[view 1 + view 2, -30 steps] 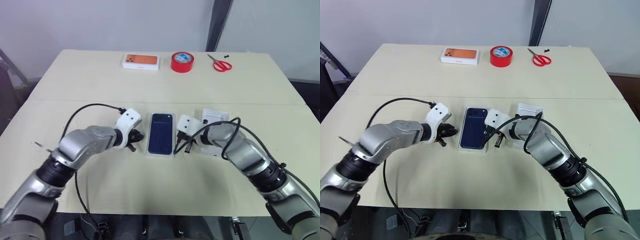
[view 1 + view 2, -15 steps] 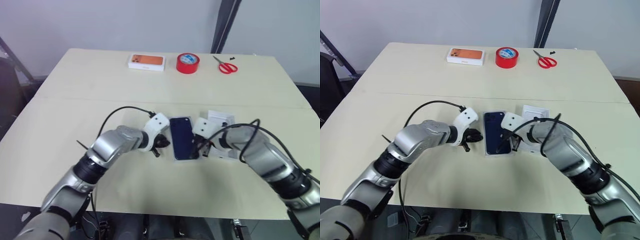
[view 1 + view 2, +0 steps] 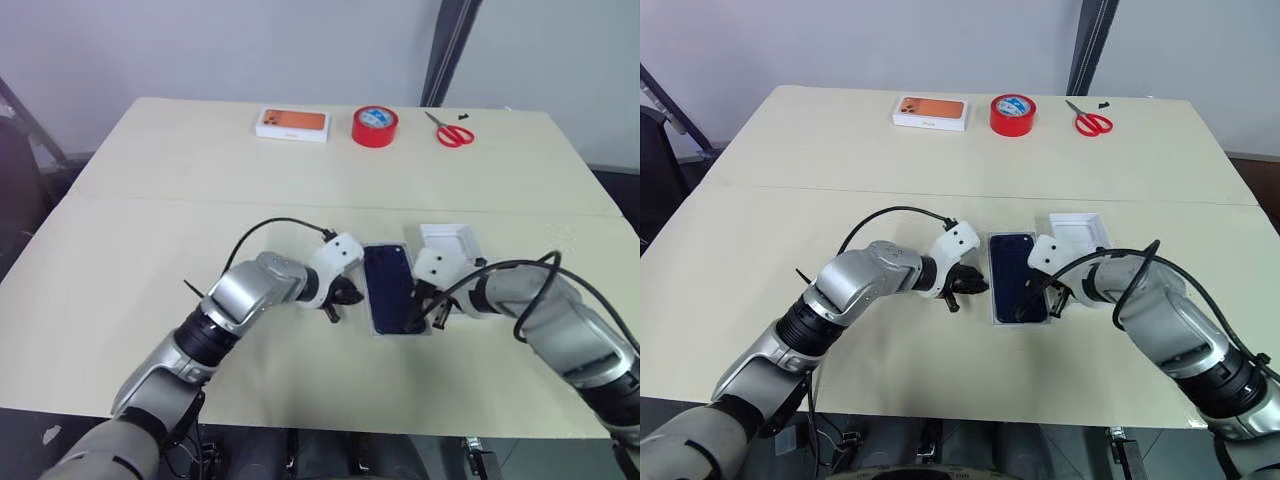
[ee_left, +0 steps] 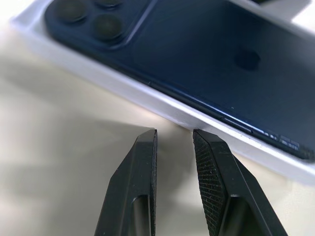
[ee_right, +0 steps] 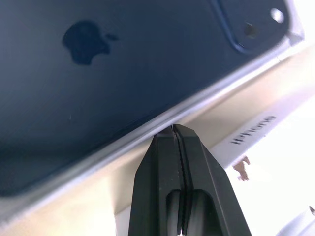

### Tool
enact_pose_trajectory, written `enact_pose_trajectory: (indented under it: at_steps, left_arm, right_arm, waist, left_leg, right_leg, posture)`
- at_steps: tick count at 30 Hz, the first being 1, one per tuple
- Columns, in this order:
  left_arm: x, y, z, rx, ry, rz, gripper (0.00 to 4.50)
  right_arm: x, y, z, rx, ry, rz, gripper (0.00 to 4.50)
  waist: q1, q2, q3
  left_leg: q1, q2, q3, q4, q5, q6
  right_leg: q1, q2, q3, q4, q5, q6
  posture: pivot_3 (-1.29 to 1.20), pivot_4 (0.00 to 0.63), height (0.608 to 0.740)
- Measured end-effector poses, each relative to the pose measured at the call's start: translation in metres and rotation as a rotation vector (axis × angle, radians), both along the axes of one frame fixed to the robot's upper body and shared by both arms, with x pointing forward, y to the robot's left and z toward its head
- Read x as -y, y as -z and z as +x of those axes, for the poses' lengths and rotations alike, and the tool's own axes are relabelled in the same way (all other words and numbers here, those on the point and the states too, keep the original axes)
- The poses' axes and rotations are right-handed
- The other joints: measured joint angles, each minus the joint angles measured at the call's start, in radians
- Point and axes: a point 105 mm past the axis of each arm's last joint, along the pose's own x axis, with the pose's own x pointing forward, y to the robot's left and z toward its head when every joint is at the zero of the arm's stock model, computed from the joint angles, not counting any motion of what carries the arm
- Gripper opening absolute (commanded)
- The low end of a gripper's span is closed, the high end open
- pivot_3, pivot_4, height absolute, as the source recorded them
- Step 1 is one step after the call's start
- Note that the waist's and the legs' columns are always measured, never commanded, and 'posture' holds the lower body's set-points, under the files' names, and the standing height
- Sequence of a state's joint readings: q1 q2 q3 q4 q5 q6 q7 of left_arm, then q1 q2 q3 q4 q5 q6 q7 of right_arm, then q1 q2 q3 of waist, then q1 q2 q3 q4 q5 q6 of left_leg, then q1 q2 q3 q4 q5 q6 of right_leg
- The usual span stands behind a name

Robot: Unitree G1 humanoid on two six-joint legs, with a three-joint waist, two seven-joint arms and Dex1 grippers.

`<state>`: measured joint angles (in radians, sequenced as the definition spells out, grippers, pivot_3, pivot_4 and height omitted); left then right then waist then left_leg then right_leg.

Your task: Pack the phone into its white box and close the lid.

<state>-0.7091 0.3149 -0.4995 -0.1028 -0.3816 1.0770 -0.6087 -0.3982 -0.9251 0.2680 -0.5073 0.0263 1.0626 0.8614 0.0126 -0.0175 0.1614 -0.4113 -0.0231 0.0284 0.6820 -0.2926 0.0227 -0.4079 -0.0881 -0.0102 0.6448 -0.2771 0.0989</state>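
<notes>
The dark navy phone lies camera side up inside the white box, near the table's front middle. Just to its right the lid rests open side up; its side wall carries printed lettering. My left gripper sits low at the box's left long side, its fingertips a small gap apart with nothing between them, just short of the rim. My right gripper is shut, its tip against the box's right long edge.
At the table's far edge stand a white box printed with an orange phone, a red tape roll and red-handled scissors. A black cable loops over my left forearm, and another curls around my right wrist.
The box with the phone in it has slid to the right, closer to the lid. Both grippers moved right with it, one on each long side.
</notes>
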Motion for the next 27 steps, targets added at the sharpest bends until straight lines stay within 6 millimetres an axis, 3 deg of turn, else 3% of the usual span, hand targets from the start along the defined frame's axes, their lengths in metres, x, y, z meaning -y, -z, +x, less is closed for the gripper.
enact_pose_trajectory:
  at_steps: [6,9,12,15,19,25,27]
  left_arm:
    - [-0.021,0.0,0.002,-0.03,-0.049,-0.018,1.19]
    - [-0.045,-0.005,0.014,0.007,-0.13,-0.042,1.19]
    - [-0.061,-0.014,0.022,0.113,-0.169,-0.095,1.19]
    - [-0.062,-0.029,0.016,0.247,-0.115,-0.183,1.19]
    - [-0.069,-0.045,0.002,0.372,-0.02,-0.256,1.19]
    - [-0.074,-0.044,-0.009,0.389,0.035,-0.271,1.19]
    - [-0.074,-0.044,-0.01,0.388,0.04,-0.276,1.19]
  right_arm:
    - [0.002,-0.031,-0.007,-0.026,0.014,0.125,3.46]
    - [0.007,-0.043,-0.006,-0.034,0.079,0.196,3.46]
    - [0.007,-0.038,0.005,-0.06,0.205,0.299,3.46]
    - [0.014,-0.024,0.017,-0.121,0.383,0.386,3.46]
    - [0.022,-0.021,0.025,-0.141,0.53,0.44,3.46]
    - [0.026,-0.01,0.027,-0.146,0.607,0.428,3.46]
    - [0.024,-0.008,0.027,-0.149,0.609,0.431,2.96]
  waist:
    - [-0.005,0.001,0.0]
    - [-0.006,0.001,0.001]
    - [-0.008,0.001,0.0]
    - [-0.004,0.001,0.001]
    - [-0.002,0.002,0.0]
    - [-0.005,0.003,0.0]
    - [-0.006,0.003,0.0]
  left_leg:
    - [0.0,0.001,0.0,0.0,0.0,0.0]
    - [0.0,0.001,0.0,-0.001,0.0,0.0]
    - [0.0,0.001,0.0,-0.001,0.0,0.0]
    - [-0.001,0.001,0.001,-0.002,0.001,-0.003]
    - [-0.008,0.001,0.001,-0.002,0.004,-0.007]
    - [-0.014,0.0,0.001,0.0,0.004,-0.007]
    - [-0.014,0.0,0.001,0.0,0.004,-0.007]
  right_leg:
    - [-0.001,0.0,0.0,0.0,0.0,0.0]
    - [-0.001,0.0,0.0,0.0,0.0,0.0]
    - [-0.001,-0.001,0.0,0.0,0.0,0.0]
    - [-0.003,-0.001,0.0,0.0,0.0,0.0]
    - [-0.009,-0.001,0.0,0.001,0.0,0.0]
    - [-0.016,-0.001,0.0,0.004,0.0,0.0]
    - [-0.016,-0.001,0.0,0.004,0.0,0.0]
  posture:
    - [0.0,0.15,0.725]
    - [0.0,0.15,0.725]
    - [0.0,0.15,0.725]
    - [0.0,0.15,0.725]
    - [0.0,0.15,0.725]
    - [0.0,0.15,0.725]
    - [0.0,0.15,0.725]
